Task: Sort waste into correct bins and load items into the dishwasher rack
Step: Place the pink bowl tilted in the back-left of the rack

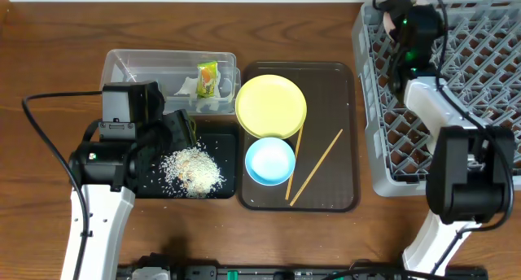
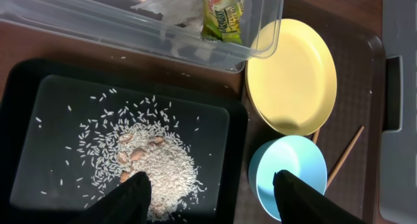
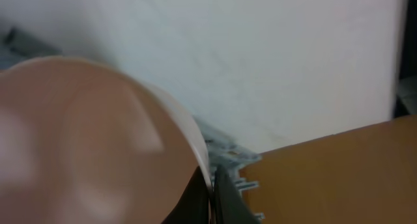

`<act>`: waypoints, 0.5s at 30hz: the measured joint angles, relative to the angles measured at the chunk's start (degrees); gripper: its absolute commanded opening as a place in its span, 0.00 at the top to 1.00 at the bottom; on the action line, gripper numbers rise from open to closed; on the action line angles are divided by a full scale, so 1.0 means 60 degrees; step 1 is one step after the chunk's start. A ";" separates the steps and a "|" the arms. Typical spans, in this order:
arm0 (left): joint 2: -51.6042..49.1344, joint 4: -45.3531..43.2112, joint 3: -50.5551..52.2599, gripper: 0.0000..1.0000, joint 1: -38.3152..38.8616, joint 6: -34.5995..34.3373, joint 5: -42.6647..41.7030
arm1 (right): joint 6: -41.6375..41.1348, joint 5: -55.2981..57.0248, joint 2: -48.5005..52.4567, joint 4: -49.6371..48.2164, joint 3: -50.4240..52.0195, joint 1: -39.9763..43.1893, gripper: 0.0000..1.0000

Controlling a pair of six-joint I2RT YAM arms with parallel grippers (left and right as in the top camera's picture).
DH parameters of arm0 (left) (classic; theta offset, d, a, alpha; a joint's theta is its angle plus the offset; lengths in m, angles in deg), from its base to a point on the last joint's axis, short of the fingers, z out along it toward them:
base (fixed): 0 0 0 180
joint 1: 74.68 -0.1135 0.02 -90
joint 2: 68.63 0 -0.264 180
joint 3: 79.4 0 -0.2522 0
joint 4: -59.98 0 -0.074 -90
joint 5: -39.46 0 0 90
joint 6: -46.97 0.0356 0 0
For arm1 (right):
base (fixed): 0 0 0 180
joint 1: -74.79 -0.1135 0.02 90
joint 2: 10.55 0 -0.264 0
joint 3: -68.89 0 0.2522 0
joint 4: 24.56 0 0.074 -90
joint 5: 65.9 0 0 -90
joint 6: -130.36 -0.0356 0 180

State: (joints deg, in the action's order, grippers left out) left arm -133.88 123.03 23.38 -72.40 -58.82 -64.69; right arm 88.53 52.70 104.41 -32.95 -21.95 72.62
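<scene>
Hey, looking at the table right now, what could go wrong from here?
The left gripper, jaws open, hangs high over the rice in the black tray; a low sweep might flick grains out.
The yellow plate sits against the clear tub at its corner; lifting it may jostle the tub.
The right gripper has its jaws apparently pinching a pale bowl by its rim alone; it could slip over the dishwasher rack.

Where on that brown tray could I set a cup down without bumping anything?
The brown tray is bare along its right side, between the chopsticks and the right rim, and in the far right corner beside the yellow plate. Its left side is crowded: the plate and the blue bowl fill it, close together.
</scene>
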 measured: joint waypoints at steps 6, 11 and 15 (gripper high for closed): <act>0.0000 0.0004 0.0000 0.37 0.0000 0.0000 0.0000 | -0.0051 0.0219 0.0087 -0.0178 -0.0004 -0.0066 0.99; 0.0000 0.0055 0.0000 0.37 0.0000 0.0000 0.0000 | -0.0084 0.0586 0.0153 -0.1293 0.0000 -0.0080 0.99; 0.0000 0.0069 0.0000 0.36 0.0000 0.0000 0.0000 | -0.0087 0.0761 0.0153 -0.1166 0.0000 -0.0084 0.99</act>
State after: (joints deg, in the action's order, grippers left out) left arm -133.88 123.45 23.38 -72.40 -58.82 -64.69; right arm 88.00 57.27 105.32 -39.94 -21.95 72.11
